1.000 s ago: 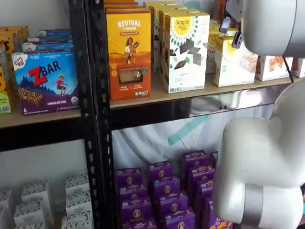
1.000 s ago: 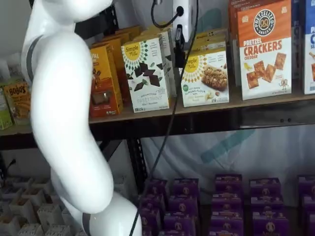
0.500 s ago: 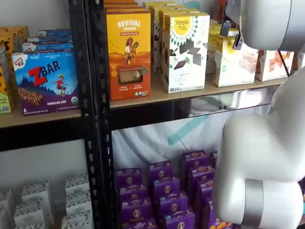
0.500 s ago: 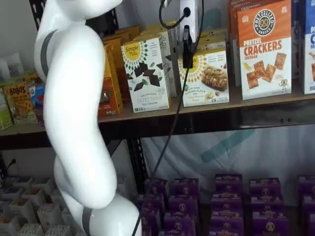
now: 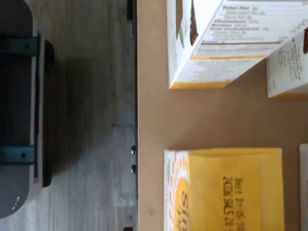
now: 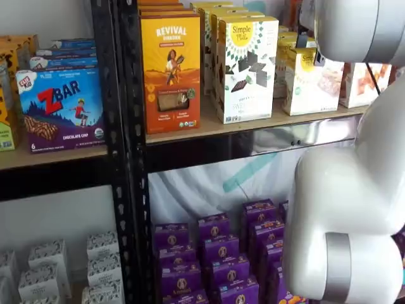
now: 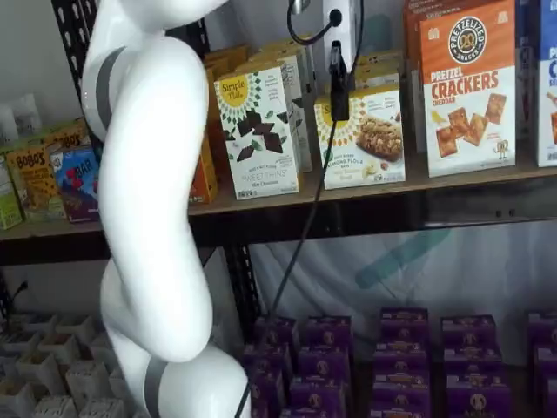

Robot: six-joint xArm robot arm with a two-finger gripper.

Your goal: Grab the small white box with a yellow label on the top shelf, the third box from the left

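The small white box [image 7: 365, 139] stands on the top shelf [image 7: 452, 180], a tan board whose black front rail shows in a shelf view [image 6: 304, 135]. The box also shows in a shelf view [image 6: 309, 85], partly behind my white arm. My gripper [image 7: 338, 109] hangs from the view's top edge with its cable beside it. Its black fingers hang in front of the box's upper left corner. They show as one dark strip, so I cannot tell whether they are open. In the wrist view the box's yellow top [image 5: 231, 187] lies on the tan board [image 5: 154, 120].
A taller white carton with dark chocolate pieces [image 7: 258, 131] stands left of the small box. A white-and-orange cracker carton [image 7: 467, 87] stands to its right. An orange carton [image 6: 171, 73] is further left. My white arm [image 7: 148, 200] fills the foreground. Purple boxes [image 7: 400, 348] fill the lower shelf.
My gripper has moved right and a little down, from the gap beside the tall white carton to the small box's upper left corner. The arm has swung right with it.
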